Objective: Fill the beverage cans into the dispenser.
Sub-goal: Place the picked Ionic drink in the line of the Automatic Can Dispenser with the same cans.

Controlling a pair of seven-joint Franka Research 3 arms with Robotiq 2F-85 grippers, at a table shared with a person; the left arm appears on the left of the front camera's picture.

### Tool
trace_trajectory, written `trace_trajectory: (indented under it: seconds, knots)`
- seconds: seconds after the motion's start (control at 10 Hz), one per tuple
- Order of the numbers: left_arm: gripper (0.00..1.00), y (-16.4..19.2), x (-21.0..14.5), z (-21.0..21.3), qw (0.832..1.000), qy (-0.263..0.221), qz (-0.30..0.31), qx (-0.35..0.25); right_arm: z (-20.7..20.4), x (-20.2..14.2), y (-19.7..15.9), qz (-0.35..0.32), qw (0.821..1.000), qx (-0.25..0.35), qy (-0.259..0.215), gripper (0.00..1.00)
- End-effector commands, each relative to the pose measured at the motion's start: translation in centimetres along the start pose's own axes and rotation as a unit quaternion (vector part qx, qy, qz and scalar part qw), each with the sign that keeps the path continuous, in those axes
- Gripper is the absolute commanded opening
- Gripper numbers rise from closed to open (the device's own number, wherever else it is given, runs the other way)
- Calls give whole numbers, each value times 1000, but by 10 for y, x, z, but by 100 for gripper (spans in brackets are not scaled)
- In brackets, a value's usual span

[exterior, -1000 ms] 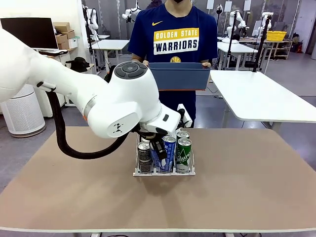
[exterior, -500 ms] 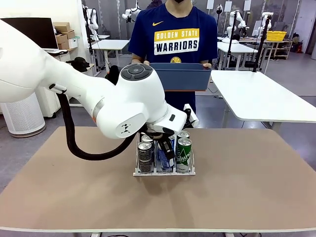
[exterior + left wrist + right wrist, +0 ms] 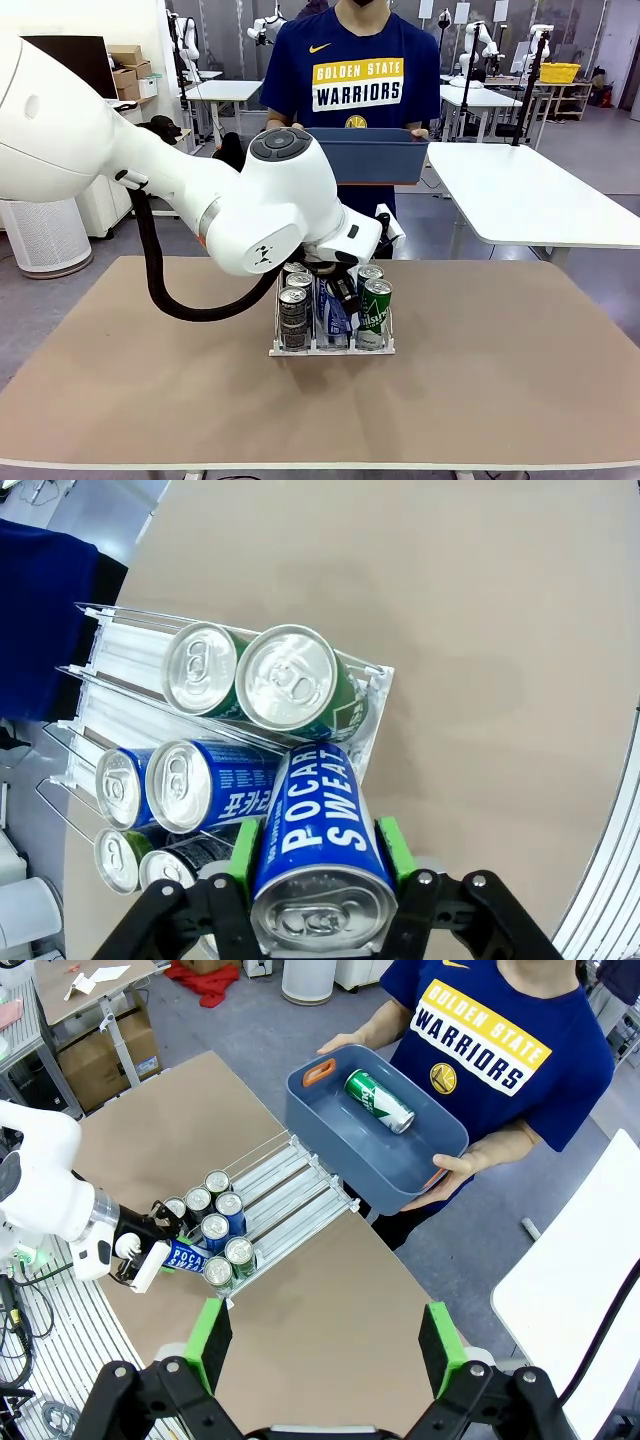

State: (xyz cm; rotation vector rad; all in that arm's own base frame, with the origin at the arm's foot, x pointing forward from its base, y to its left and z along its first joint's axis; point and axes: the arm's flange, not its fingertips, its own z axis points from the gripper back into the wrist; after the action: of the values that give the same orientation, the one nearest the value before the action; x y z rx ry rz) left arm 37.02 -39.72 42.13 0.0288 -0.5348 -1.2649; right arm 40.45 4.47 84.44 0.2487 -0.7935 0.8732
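the dispenser (image 3: 290, 1182) sits mid-table (image 3: 500, 380), and i count its lanes from the end nearest my side. one outer lane holds two green cans (image 3: 290, 680), upright, one behind the other at that near end. the middle lane has two blue cans (image 3: 180, 785) lined up the same way. the other outer lane carries dark cans (image 3: 292, 310), at least two. my own fingers cover part of that lane, so i can't give a sure count. the far stretch of each lane shows its white runners.

past the dispenser's far end a person holds a blue-grey tub (image 3: 340, 1145) in both hands, above the table's edge. inside it a lone green can (image 3: 380, 1101) lies on its side.

my left claw (image 3: 318, 852) is clenched on a pocari sweat can (image 3: 315, 815), green pads pressed to its two sides, silver top toward the wrist camera. the can is tilted, with its lower end at the near mouth of the dispenser's middle lane, just in front of the blue cans. whether it touches the front one i can't tell.

my right claw (image 3: 327, 1345) hangs high up, off to the right of the dispenser, jaws spread wide, gripping nothing.
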Motion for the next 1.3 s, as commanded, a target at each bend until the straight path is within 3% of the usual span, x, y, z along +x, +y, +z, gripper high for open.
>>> trace_trajectory:
  seconds: [0.0, 0.7, 1.2]
  knots:
    - [58, 25, -10, -9, 1000, 7, -3, 26, 0, 0, 1, 0, 1000, 4, 0, 100]
    - [58, 33, -26, -30, 999, 41, 11, 8, 0, 0, 1, 0, 1000, 4, 0, 100]
    - [58, 33, -42, -20, 997, 72, 16, 5, 0, 0, 1, 0, 1000, 4, 0, 100]
